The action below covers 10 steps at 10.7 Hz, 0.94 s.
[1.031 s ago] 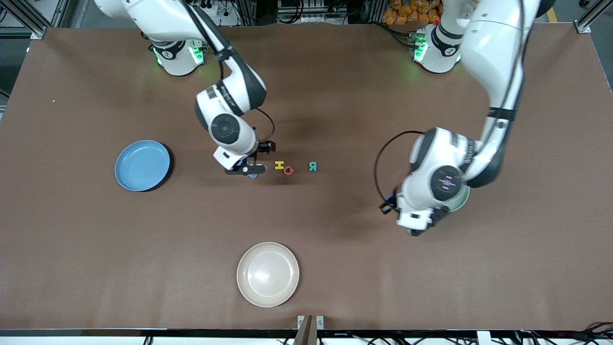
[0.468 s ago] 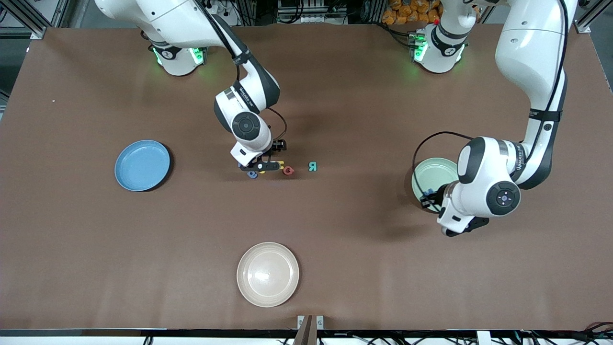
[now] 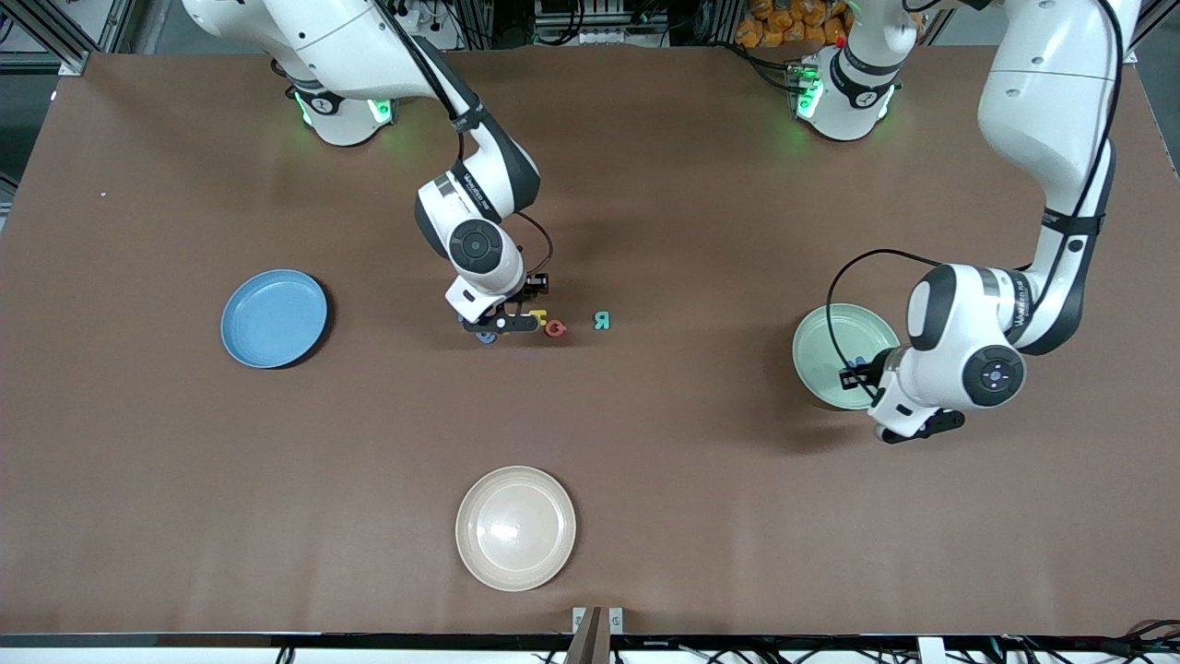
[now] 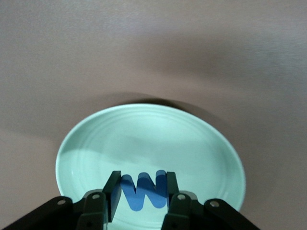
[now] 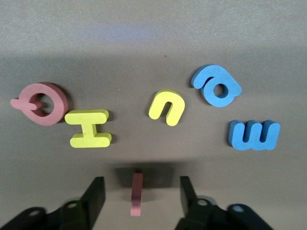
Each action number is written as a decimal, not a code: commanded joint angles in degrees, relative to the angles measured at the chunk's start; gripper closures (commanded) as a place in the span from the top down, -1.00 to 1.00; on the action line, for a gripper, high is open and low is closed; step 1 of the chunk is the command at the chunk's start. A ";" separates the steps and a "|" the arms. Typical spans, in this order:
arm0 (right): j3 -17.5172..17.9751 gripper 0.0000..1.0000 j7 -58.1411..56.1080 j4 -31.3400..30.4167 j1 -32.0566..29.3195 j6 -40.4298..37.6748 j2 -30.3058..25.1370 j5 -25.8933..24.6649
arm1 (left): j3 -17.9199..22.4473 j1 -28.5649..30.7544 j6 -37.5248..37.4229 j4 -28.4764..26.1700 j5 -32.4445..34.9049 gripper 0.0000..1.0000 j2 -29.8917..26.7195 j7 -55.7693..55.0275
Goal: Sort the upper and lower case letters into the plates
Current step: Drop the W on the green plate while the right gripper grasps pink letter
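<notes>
Two steps run together. The left gripper (image 4: 139,201) hangs over the mint plate (image 4: 201,139), pinching a blue W (image 4: 143,190); next it must spread its fingers and let go. The right gripper (image 5: 139,194), wrist tilted down at mid-table, is spread around a pink letter (image 5: 136,193) standing on edge; just past it lie a yellow H (image 5: 88,128), n (image 5: 167,107) and others. It must close squarely.

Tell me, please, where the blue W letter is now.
The flat blue W letter is held between the fingers of the left hand, above the pale mint green round plate at the left arm's end of the table.
</notes>
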 commanded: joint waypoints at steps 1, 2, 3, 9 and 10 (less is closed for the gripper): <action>-0.46 0.19 1.36 0.68 0.79 0.25 0.59 -0.39 | -1.33 0.96 1.25 -2.79 1.34 -1.00 -2.07 0.47; -0.45 0.01 2.76 0.68 0.79 -0.02 0.59 -0.31 | -1.33 0.79 1.25 -2.79 1.34 -0.97 -2.07 0.47; -0.45 -0.26 3.21 0.68 0.79 -0.02 0.59 -0.31 | -1.33 0.70 1.25 -2.79 1.34 -0.37 -2.07 0.47; -0.45 -0.75 3.91 0.94 0.97 -0.89 0.50 -0.31 | -1.42 0.35 1.16 -2.26 2.04 1.00 -2.24 1.97; -0.45 -0.75 3.91 2.25 0.18 -3.42 0.24 -0.31 | -1.60 0.35 1.08 -2.26 2.04 1.00 -2.59 2.06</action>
